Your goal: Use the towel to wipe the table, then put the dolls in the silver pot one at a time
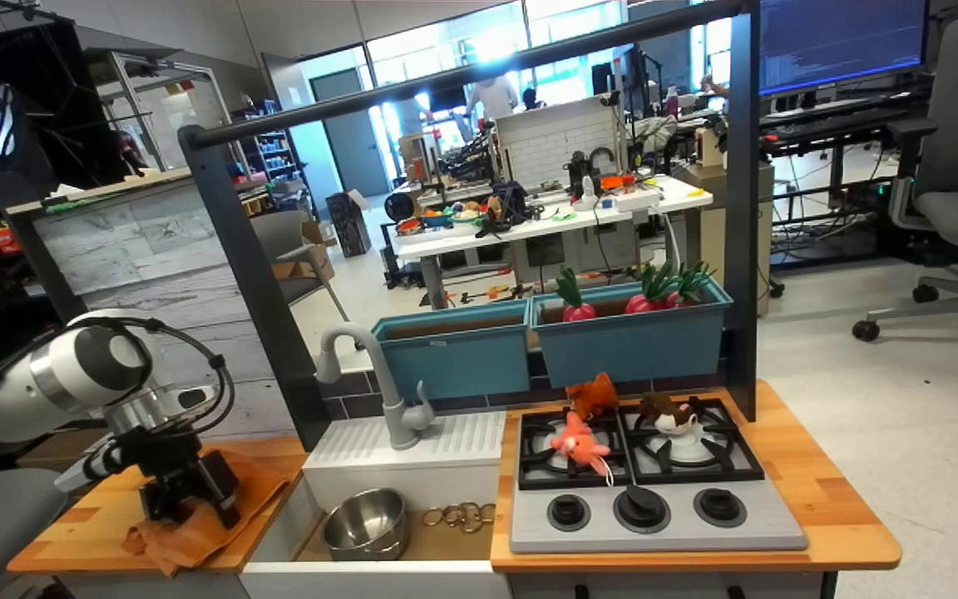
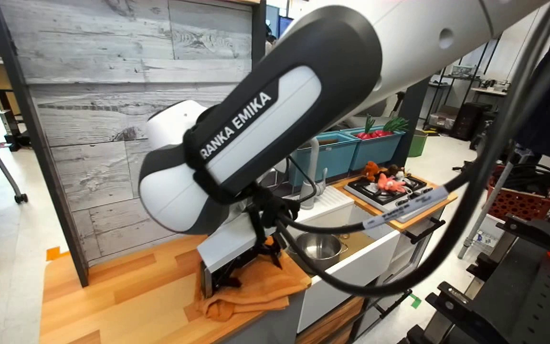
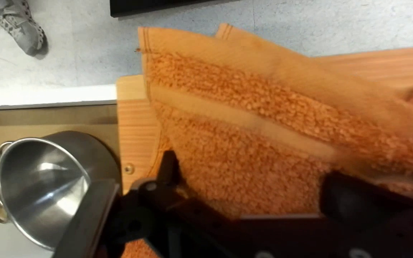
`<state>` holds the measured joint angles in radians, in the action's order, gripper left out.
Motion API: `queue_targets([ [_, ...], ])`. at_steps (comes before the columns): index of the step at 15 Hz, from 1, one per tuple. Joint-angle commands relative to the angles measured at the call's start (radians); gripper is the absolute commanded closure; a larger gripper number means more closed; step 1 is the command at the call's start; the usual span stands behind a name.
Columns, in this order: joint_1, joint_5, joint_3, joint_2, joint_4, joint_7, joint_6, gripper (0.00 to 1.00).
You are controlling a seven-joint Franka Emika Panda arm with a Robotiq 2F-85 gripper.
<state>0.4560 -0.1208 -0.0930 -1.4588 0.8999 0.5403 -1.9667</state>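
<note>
The second half of the task is wholly undone; the first half is harder to judge. The towel (image 1: pixel 196 542) lies rumpled on the left section of the bench (image 1: pixel 55 541), a corner spilling past the near edge. The gripper (image 3: pixel 251 175) is low over it, and the wrist view shows its jaws spread wide, with loose fabric between them rather than pinched. Whether the fingertips touch the towel is not clear. Nothing on the wood tells a wiped patch from an unwiped one, so the scene fits a grasp about to be made as well as a finished wipe; the former seems likelier to me.

The silver pot (image 1: pixel 365 526) sits in the left part of the sink (image 1: pixel 379 576), to the right of the towel, and the part of its inside that shows is bare. Three dolls are in view, all farther right on the stove (image 1: pixel 595 539): the pink doll (image 1: pixel 580 449) on the left side, the reddish-brown doll (image 1: pixel 593 394) just beyond it at the far edge, and the brown-and-white doll (image 1: pixel 672 416) on the right side. That leaves, probably, the wiping and then three separate carries leftward into the pot.
</note>
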Motion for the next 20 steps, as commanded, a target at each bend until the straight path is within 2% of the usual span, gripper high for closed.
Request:
queue_targets([
  [1, -0.017, 0.000, -0.012, -0.080, -0.047, 0.032, 0.008, 0.00],
  [5, 0.034, -0.027, 0.020, -0.149, -0.153, 0.014, -0.051, 0.00],
  [6, 0.057, -0.043, 0.025, -0.050, -0.011, 0.024, -0.112, 0.00],
  [7, 0.079, -0.055, 0.026, -0.033, 0.012, 0.025, -0.140, 0.00],
  [8, 0.102, -0.059, 0.023, -0.114, -0.121, 0.020, -0.121, 0.00],
  [9, 0.127, -0.069, 0.026, -0.115, -0.123, 0.023, -0.139, 0.00],
  [10, 0.156, -0.085, 0.030, -0.040, -0.003, 0.035, -0.205, 0.00],
  [11, 0.183, -0.088, 0.033, -0.044, -0.011, 0.043, -0.236, 0.00],
  [12, 0.205, -0.083, 0.037, -0.090, -0.085, 0.046, -0.241, 0.00],
  [14, 0.242, -0.080, 0.042, -0.058, -0.035, 0.054, -0.308, 0.00],
  [16, 0.248, -0.081, 0.022, -0.051, -0.019, 0.056, -0.351, 0.00],
  [20, 0.164, -0.073, -0.045, -0.052, -0.009, 0.106, -0.397, 0.00],
])
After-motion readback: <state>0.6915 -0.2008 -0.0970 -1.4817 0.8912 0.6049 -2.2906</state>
